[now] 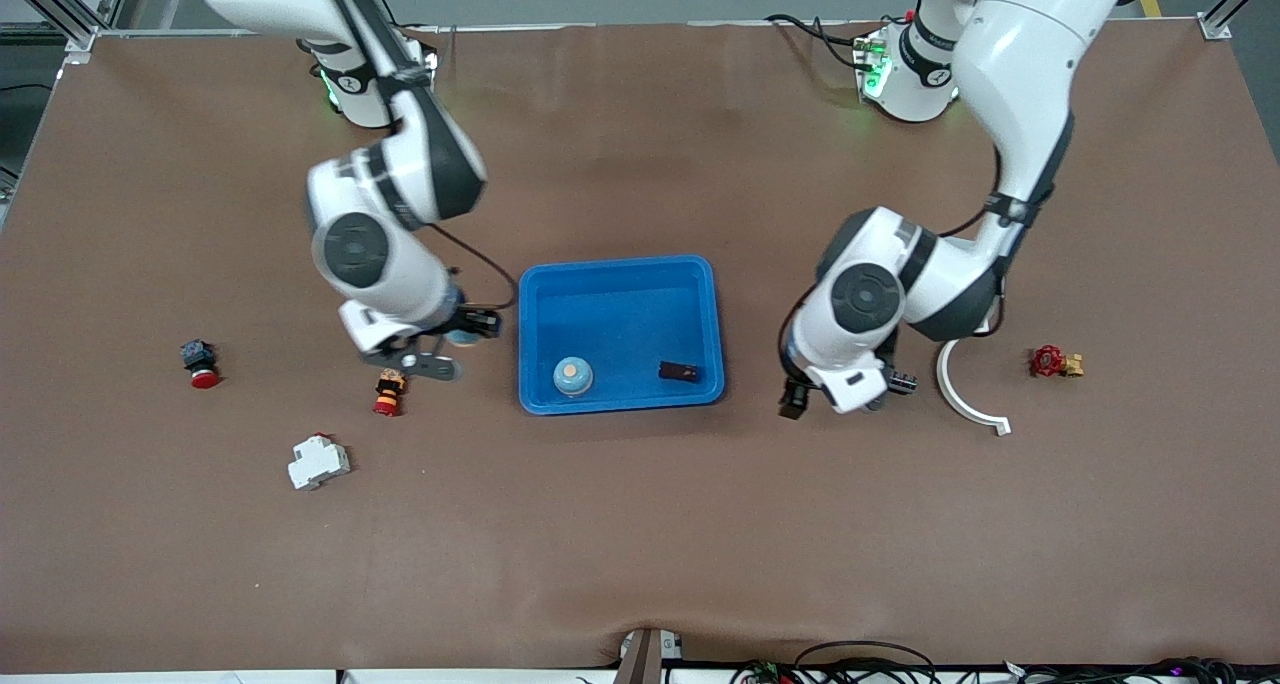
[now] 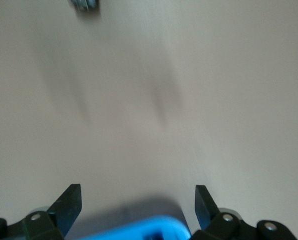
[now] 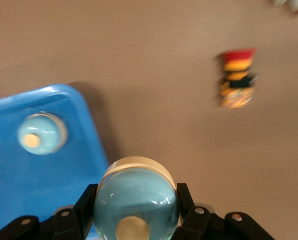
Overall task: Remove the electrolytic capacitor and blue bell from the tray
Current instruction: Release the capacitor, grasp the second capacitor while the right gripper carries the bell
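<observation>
My right gripper (image 1: 466, 335) is shut on a light blue bell (image 3: 136, 200) and holds it well above the table, beside the blue bin (image 1: 618, 269) at the right arm's end. The bin holds a second light blue bell (image 1: 573, 375), which also shows in the right wrist view (image 3: 40, 134), and a small dark capacitor (image 1: 678, 371). My left gripper (image 1: 797, 401) is open and empty, low over the table beside the bin at the left arm's end. In the left wrist view its fingers (image 2: 69, 207) stand wide apart with a corner of the bin (image 2: 139, 231) between them.
A red and yellow push button (image 1: 389, 392) lies under the right gripper; it also shows in the right wrist view (image 3: 237, 77). A red-capped switch (image 1: 200, 364) and a white breaker (image 1: 318, 461) lie nearby. A white curved strip (image 1: 965, 389) and a red valve (image 1: 1055, 362) lie by the left arm.
</observation>
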Controlling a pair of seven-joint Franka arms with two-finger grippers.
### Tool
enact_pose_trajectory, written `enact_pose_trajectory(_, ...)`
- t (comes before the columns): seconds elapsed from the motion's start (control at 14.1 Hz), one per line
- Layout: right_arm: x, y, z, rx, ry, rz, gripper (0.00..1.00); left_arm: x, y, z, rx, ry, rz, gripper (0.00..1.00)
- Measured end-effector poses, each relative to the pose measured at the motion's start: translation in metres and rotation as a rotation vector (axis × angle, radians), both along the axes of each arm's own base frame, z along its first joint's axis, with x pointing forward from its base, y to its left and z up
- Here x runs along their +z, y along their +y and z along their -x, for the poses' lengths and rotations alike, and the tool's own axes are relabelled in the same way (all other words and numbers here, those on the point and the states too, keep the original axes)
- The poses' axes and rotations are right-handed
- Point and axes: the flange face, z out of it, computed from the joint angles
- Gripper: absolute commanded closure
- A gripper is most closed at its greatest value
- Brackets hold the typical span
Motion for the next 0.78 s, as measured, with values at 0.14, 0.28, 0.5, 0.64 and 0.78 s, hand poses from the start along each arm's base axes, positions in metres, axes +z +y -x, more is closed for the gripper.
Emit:
enact_pose_trajectory(0.14,0.011,-0.066,-0.003,0.096,0.0,-0.033,1.0,-0.011,-0.045,0.02,-0.001,-0.027,0.035,0.04)
enact_pose_trajectory(0.28,0.011,-0.118,0.003,0.153,0.007,-0.055,1.0,-0.026,-0.074,0.033,0.002,-0.055,0.081,0.08)
enact_pose_trajectory(0.5,-0.003,-0.165,0.015,0.212,0.005,-0.076,1.0,-0.047,-0.096,0.04,0.027,-0.072,0.124,0.18)
enact_pose_trajectory(0.64,-0.018,-0.178,0.021,0.246,-0.026,-0.077,1.0,-0.063,-0.106,0.044,0.028,-0.076,0.117,0.24)
enact_pose_trajectory(0.78,-0.034,-0.192,0.026,0.283,-0.067,-0.069,1.0,-0.081,-0.116,0.052,0.028,-0.09,0.099,0.33)
